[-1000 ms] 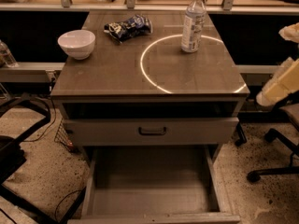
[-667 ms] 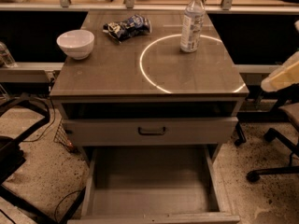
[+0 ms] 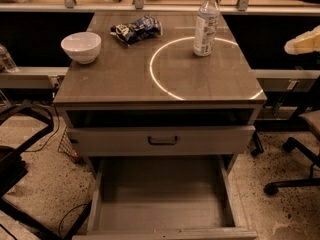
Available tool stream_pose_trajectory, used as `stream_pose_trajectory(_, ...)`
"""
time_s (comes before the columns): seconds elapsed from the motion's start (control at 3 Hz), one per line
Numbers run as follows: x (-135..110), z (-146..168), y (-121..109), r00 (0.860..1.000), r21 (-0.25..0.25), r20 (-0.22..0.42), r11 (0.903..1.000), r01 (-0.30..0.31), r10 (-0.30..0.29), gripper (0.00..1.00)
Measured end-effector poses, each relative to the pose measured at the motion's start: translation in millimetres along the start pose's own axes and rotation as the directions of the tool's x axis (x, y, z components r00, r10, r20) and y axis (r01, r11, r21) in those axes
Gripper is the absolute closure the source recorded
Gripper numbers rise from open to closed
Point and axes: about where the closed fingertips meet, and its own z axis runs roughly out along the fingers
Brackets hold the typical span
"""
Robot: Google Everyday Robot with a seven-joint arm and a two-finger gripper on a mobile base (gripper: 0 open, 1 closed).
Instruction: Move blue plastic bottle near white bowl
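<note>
The bottle (image 3: 206,23) stood upright near the far right corner of the table (image 3: 125,84), on the rim of a light ring (image 3: 152,74). It was well apart from the bowl (image 3: 81,47) at the left edge, with a snack bag (image 3: 137,30) between them. The gripper (image 3: 303,40) hung beyond the table's right side, touching nothing, and I could not tell whether it was released or clenched.

We see a clear, white-capped, pale-labelled bottle (image 3: 206,26), plain white bowl (image 3: 80,47) far left of it, dark blue-and-white bag (image 3: 137,30) nearer left, pale yellow gripper (image 3: 302,41) right of it.
</note>
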Motion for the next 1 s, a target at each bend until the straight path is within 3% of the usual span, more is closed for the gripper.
stream_pose_trajectory(0.33,0.1,4.4,0.6,1.000,-0.003,0.008,1.0000,-0.008,0.008,0.00)
stream_pose_trajectory(0.67,-3.5,56.2,5.4,0.989,-0.047,0.104,0.9936,-0.103,0.107,0.00)
stream_pose_trajectory(1.0,-1.0,113.4,4.4,0.958,-0.111,0.186,0.9735,-0.200,0.218,0.00)
